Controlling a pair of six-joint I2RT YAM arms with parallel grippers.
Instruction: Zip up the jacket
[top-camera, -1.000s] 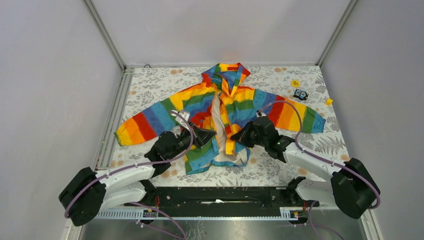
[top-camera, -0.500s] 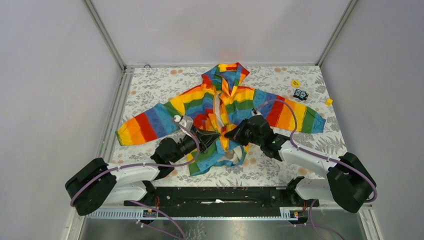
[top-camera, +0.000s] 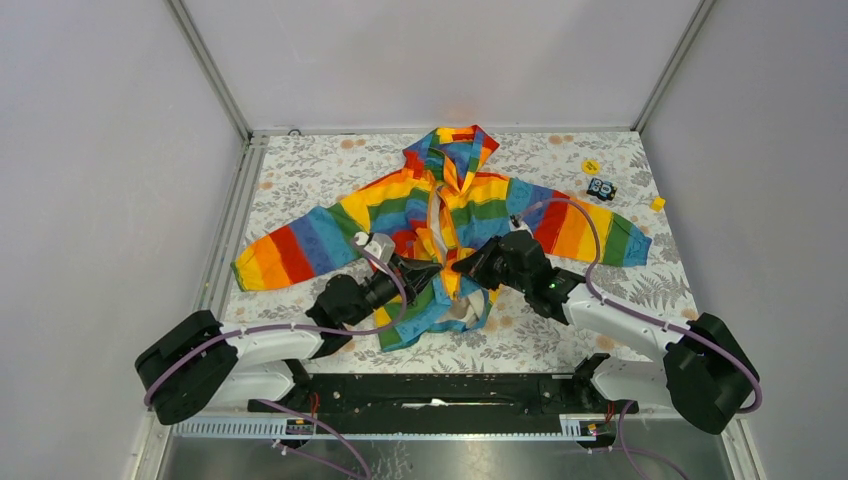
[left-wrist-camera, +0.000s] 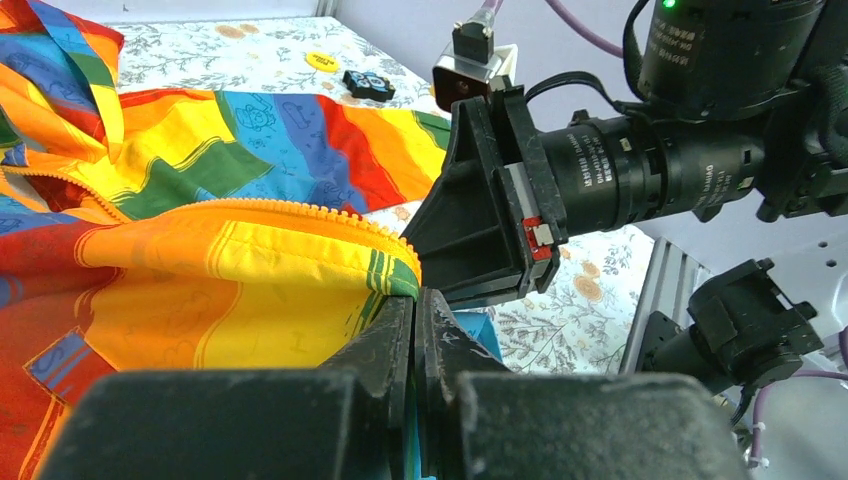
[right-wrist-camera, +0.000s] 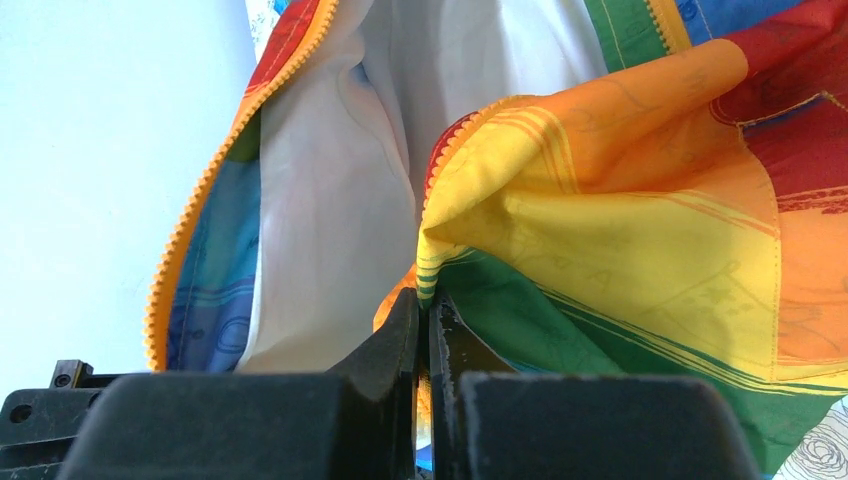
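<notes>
Jacket (top-camera: 480, 205) is seen spread front up in the middle of the table (top-camera: 300, 160), which is covered in a pale floral print. Its hood (top-camera: 452, 148) is pointed toward the far edge and the sleeves (top-camera: 290, 250) are stretched out to either side. Horizontal stripes of red, orange, yellow, green and blue are carried across body, hood and sleeves, and faint outline drawings are printed within the stripes. The front is open: the orange zipper (left-wrist-camera: 300, 207) teeth are parted, and white lining (right-wrist-camera: 340, 200) is exposed between the two panels. The lower part is bunched up. The left end effector (top-camera: 430, 272) is clenched on a yellow-and-green front edge just below the zipper teeth. The right end effector (top-camera: 463, 266) is clenched on the facing panel's edge, where yellow meets green. The two are held close together over the jacket's middle. White lettering is printed on the black barrel (left-wrist-camera: 620, 200) of the right arm, as seen from the left wrist, but it is too small to be read with certainty.
</notes>
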